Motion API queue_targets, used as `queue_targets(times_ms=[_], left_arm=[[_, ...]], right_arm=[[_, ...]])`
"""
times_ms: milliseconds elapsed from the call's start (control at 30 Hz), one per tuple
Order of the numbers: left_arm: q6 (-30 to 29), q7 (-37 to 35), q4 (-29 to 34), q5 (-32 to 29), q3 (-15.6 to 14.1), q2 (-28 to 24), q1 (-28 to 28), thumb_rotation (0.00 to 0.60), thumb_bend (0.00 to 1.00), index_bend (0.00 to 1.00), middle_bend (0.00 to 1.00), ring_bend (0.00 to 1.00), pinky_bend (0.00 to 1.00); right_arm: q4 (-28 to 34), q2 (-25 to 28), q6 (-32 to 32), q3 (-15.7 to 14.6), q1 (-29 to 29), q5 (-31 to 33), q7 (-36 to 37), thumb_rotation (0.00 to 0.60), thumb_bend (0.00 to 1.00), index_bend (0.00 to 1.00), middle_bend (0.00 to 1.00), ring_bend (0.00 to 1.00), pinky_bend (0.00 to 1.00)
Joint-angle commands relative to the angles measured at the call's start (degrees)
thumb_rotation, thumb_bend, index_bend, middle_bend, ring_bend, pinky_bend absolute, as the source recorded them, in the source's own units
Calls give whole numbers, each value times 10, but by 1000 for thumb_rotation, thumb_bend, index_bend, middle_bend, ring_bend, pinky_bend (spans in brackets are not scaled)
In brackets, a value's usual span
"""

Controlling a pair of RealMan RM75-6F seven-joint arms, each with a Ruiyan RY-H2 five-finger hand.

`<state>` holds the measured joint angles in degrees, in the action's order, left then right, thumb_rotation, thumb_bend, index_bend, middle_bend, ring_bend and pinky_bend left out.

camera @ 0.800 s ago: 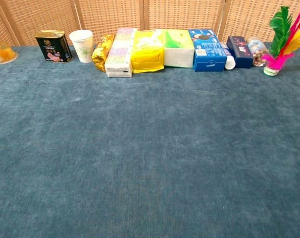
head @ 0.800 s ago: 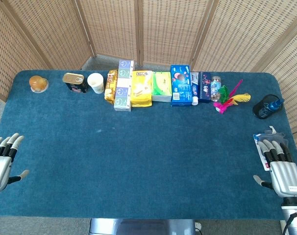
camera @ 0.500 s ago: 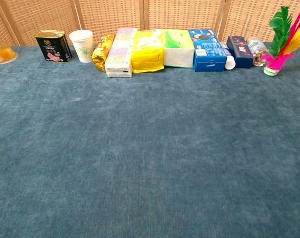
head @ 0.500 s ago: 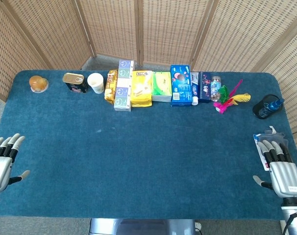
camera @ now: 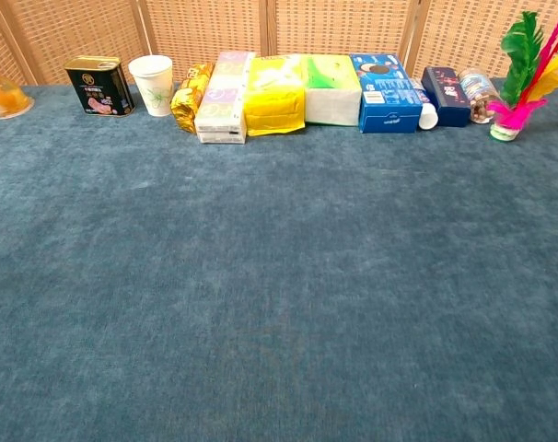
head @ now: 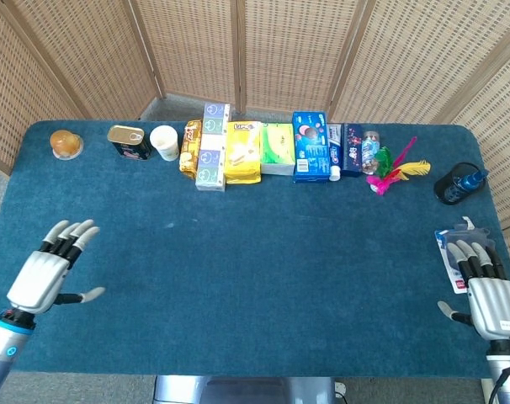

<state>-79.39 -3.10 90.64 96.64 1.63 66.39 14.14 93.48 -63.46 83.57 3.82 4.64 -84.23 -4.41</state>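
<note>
Blue felt-covered table (head: pixel 263 278): goods lined along far edge as before. Left hand (head: pixel 46 273) has swung inward from table's left edge, now over bare cloth, fingers spread, holding nothing; nearest thing, orange jelly cup, well apart. Right hand (head: pixel 489 290) unmoved, fingers extended, empty, fingertips over flat white-blue packet (head: pixel 450 250).
</note>
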Motion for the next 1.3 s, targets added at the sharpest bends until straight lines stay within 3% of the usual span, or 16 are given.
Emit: queue_targets(times_ms=[33, 333, 633, 800, 1033, 1300], left_arm=[[6, -55, 4, 44, 6, 15, 42, 0, 0, 121, 0, 0, 0], [29, 20, 7, 113, 7, 42, 97, 0, 0, 190, 0, 0, 0], [67, 50, -35, 221, -6, 82, 182, 0, 0, 216, 0, 10, 0], [74, 32, -60, 261, -13, 115, 227, 0, 0, 227, 2, 11, 0], [78, -8, -101, 291, -25, 172, 283, 0, 0, 242, 5, 11, 0], [69, -19, -143, 275, -43, 226, 295, 0, 0, 219, 5, 11, 0]], right_arm=[[1, 0, -2, 1, 0, 4, 0, 600, 0, 12, 0, 0, 0], [1, 1, -8, 5, 2, 14, 3, 600, 0, 12, 0, 0, 0], [3, 6, -7, 11, 0, 28, 7, 600, 0, 12, 0, 0, 0], [4, 7, -7, 12, -1, 31, 7, 600, 0, 12, 0, 0, 0], [5, 5, -4, 17, -2, 41, -4, 600, 0, 12, 0, 0, 0], [8, 8, -5, 21, -4, 52, -2, 600, 0, 12, 0, 0, 0]])
